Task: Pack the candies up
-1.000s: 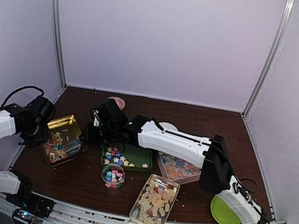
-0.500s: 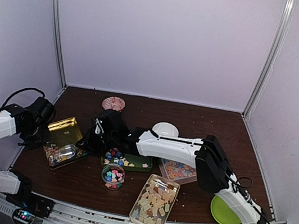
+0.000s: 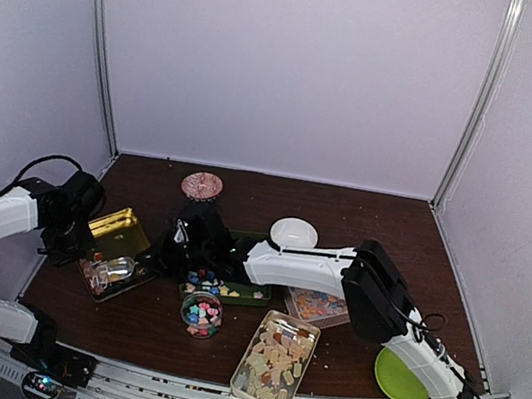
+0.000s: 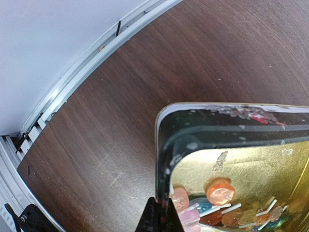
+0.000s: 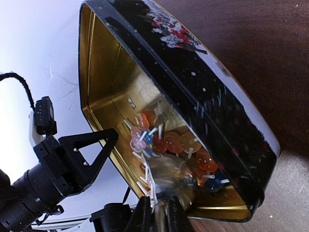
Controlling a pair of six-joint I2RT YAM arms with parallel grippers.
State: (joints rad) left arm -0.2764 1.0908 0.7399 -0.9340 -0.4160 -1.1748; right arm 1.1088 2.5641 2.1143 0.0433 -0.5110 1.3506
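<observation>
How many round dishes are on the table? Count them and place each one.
3. A pink patterned dish at the back, a white dish to its right and nearer, and a green dish at the near right edge. Others may be hidden.

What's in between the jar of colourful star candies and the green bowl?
A clear tray full of pale beige candies lies between the jar and the green bowl. The top view shows it.
</observation>
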